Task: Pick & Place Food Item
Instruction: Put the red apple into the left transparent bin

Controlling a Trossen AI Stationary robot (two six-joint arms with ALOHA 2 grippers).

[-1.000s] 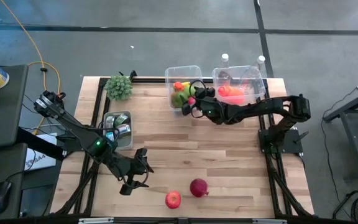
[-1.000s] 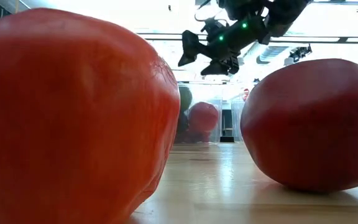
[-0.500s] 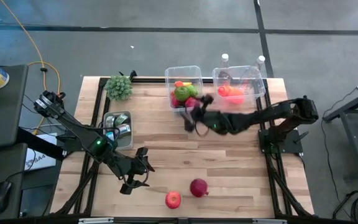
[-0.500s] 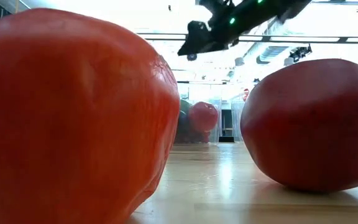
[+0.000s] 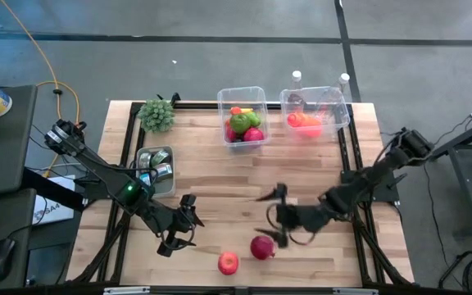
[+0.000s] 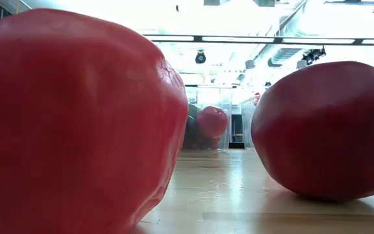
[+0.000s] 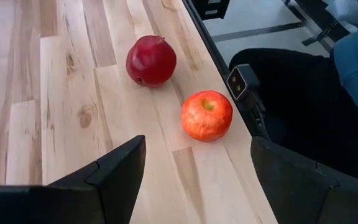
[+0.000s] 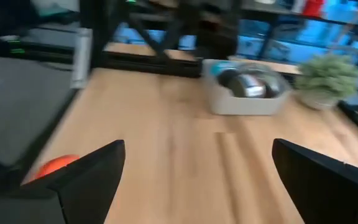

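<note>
A dark red pomegranate (image 5: 261,247) and a red apple (image 5: 229,262) rest on the wood near the table's near edge. The low view shows both close up, the apple (image 6: 76,123) on the left and the pomegranate (image 6: 326,130) on the right. My right gripper (image 5: 274,216) is open and hovers just to the far side of the pomegranate. My left gripper (image 5: 183,227) is open and waits left of the apple. Its wrist view shows the pomegranate (image 7: 151,60) and the apple (image 7: 207,116) ahead of the open fingers. The right wrist view catches the apple (image 8: 58,167) at its edge.
At the far edge stand a clear bin (image 5: 243,93) holding green and red fruit and a second clear bin (image 5: 315,93) holding orange items. A green plant (image 5: 157,115) and a grey tray of metal pieces (image 5: 156,168) sit on the left. Bare wood lies in the middle.
My right gripper has swept from the clear fruit bin at the far edge across the table toward the near edge, and now stands beside the pomegranate. It has passed out of the low view's top. The fruit on the table has stayed put.
</note>
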